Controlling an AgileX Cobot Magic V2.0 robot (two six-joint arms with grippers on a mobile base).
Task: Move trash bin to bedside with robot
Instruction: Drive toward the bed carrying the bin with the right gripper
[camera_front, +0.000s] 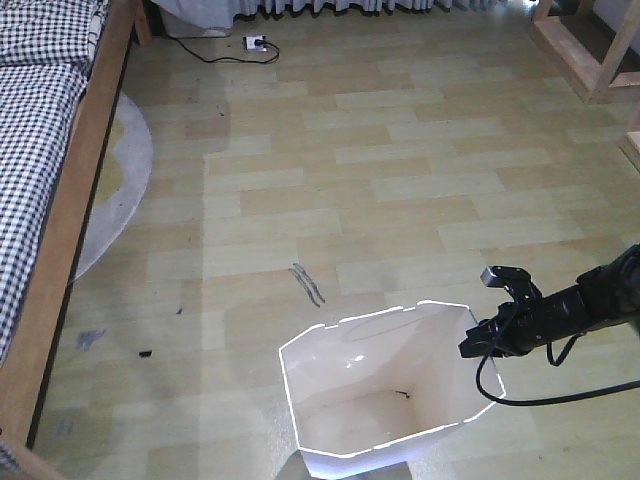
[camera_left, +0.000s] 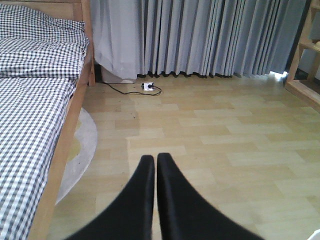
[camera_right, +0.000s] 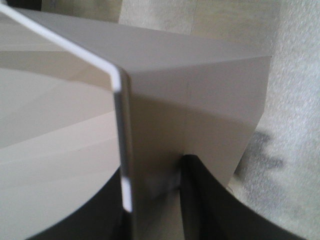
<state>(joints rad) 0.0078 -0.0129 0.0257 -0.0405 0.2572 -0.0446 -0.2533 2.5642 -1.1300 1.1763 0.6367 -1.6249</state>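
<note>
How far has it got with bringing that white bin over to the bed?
Done: the right gripper pinches the rim of the trash bin. In hand: that hold. Left: the bin stands across the floor from the bed, so the whole move remains. The left gripper is shut, empty.

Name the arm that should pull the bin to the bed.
Right. The right gripper straddles the rim of the trash bin, one finger each side of the wall. The left gripper is shut, facing floor beside the bed.

A white faceted plastic trash bin (camera_front: 340, 400) stands upright on the floor. The black right gripper (camera_front: 480, 345) meets its right rim.
</note>
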